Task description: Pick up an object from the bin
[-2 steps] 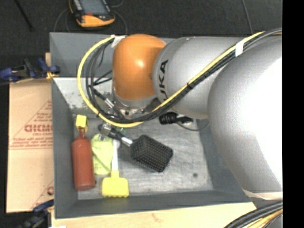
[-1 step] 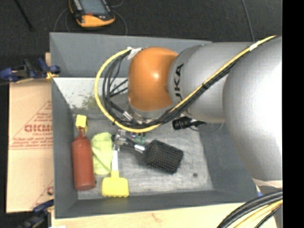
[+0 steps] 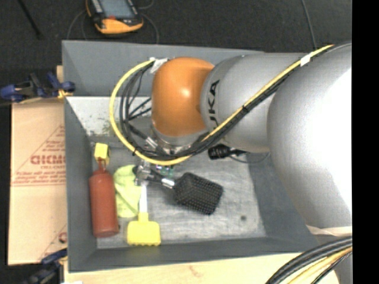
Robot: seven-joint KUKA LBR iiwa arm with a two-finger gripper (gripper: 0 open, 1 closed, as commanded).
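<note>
My gripper (image 3: 149, 175) shows below the orange cover, down near the bin floor left of centre. It sits right over a pale green soft thing (image 3: 124, 188) and the white handle of a yellow-headed brush (image 3: 143, 232). A black mesh-textured brush head (image 3: 198, 193) lies just to its right, its handle end touching the gripper area. A red bottle with a yellow cap (image 3: 102, 203) lies along the bin's left wall.
The arm and its cables cover the bin's upper middle and right. Bare grey floor lies at the bin's lower right, past the black brush head.
</note>
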